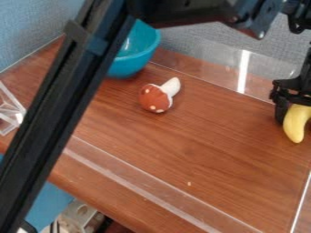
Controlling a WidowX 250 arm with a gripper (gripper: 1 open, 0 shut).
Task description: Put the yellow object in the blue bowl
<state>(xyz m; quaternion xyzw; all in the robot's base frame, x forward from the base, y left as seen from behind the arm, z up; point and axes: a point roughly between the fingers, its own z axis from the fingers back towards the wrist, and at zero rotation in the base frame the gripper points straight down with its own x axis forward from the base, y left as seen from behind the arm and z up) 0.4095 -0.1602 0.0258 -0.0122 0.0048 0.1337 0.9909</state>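
Glossy brown wooden table (pixel 183 146) against a pale blue wall (pixel 36 23).
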